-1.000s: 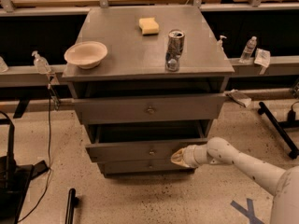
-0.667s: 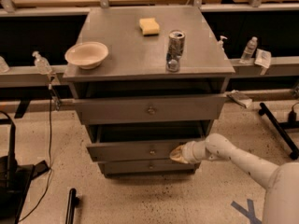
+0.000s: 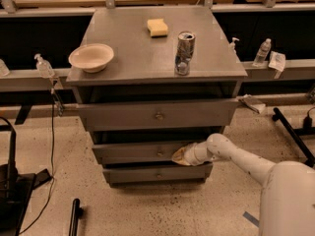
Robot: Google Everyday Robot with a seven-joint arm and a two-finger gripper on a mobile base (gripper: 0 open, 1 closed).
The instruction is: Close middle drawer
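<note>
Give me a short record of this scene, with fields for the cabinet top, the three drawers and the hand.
Cabinet top: bowl at left, yellow sponge at back, upright can right of centre
Top drawer: pulled partly out
Middle drawer: slightly out, dark gap above its front
Bottom drawer: lowest, untouched
Hand: against the middle drawer's front, right of its knob

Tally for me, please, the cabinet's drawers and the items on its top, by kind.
Drawers: 3 (top drawer, middle drawer, bottom drawer)
Bowl: 1
Sponge: 1
Can: 1
Total: 6
The hand is at the middle drawer's front, right of its knob.
</note>
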